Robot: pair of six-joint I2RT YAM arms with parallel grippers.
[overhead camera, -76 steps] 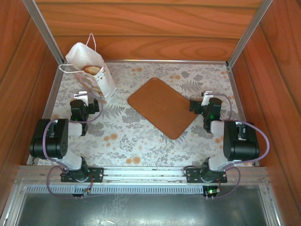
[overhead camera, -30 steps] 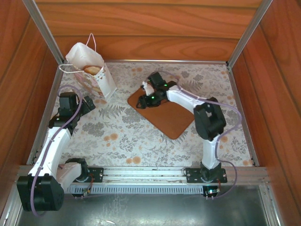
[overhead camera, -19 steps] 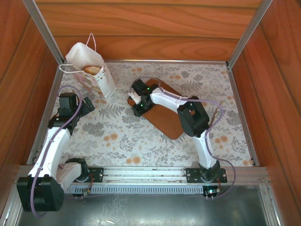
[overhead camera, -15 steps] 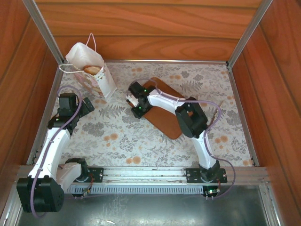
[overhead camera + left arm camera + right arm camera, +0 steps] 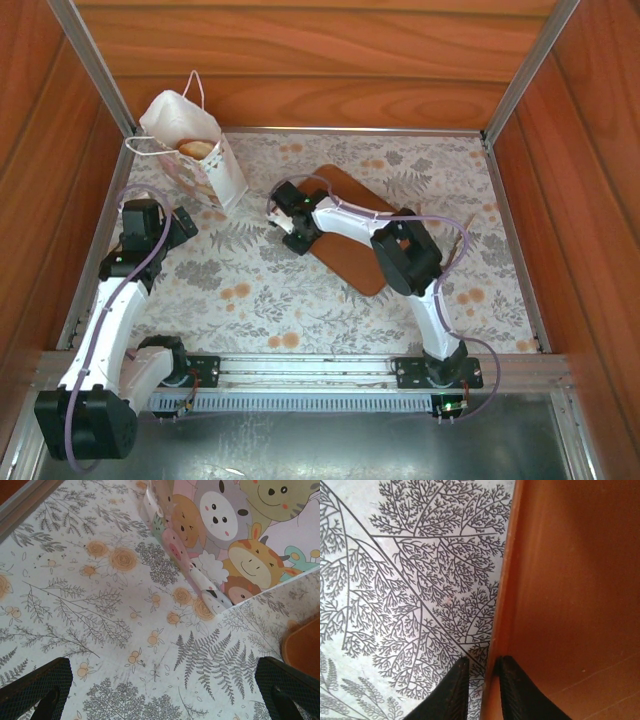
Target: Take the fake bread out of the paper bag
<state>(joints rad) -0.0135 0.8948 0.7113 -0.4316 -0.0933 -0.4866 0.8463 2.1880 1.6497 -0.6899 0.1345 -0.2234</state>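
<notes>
The paper bag stands at the back left, white with cartoon animals on its side. A piece of golden fake bread shows in its open top. My left gripper hovers well above the cloth just in front of the bag; its fingers stand wide open with nothing between them. My right gripper is at the left corner of the flat brown tray. Its two dark fingers straddle the tray's rim, one on the cloth side and one inside the tray, closed to a narrow gap.
A floral cloth covers the table. Wooden walls and metal rails close in the left, back and right sides. The bag's cord handles stick up against the back wall. A tray corner lies to the right of my left gripper.
My right arm has swept left across the tray to its left corner, and its jaws have narrowed onto the rim. The left arm stays by the bag, its gripper open throughout.
</notes>
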